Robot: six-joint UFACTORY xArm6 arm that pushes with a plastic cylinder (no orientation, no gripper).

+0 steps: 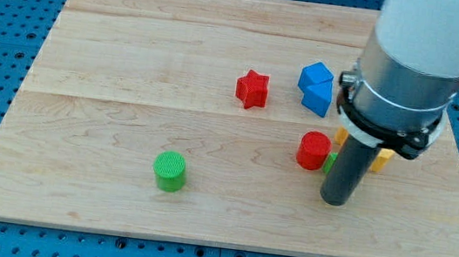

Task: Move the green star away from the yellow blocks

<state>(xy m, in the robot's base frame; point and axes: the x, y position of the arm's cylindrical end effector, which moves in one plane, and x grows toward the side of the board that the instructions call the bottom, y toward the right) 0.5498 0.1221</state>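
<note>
- Green star (pixel 329 163): only a thin green sliver shows, wedged between the red cylinder and the dark rod; its star shape cannot be confirmed from the visible part.
- Red cylinder (pixel 314 150): the landmark for this legend, standing upright toward the view's right on the wooden surface (pixel 112 88). The green sliver touches, or very nearly touches, its right side.
- My tip (pixel 335 199): the rod's lower end meets the surface just below and to the right of the red cylinder, directly beside the green sliver. Whether it touches that block cannot be told.
- Fingers: the arm carries none, only the straight rod, so a state of apart or together cannot be told.
- Yellow blocks (pixel 381 159): small yellow-orange patches appear to the right of the red cylinder, on both sides of the rod and largely hidden by the arm's collar; their shapes and number cannot be made out.
- Blue blocks (pixel 316 87): two blue pieces touching each other, above the red cylinder and a little apart from it.
- Red star (pixel 252 89): up and to the left of the red cylinder, standing alone.
- Green cylinder (pixel 171 171): well to the left of the red cylinder and slightly lower, upright, with a ribbed top.
</note>
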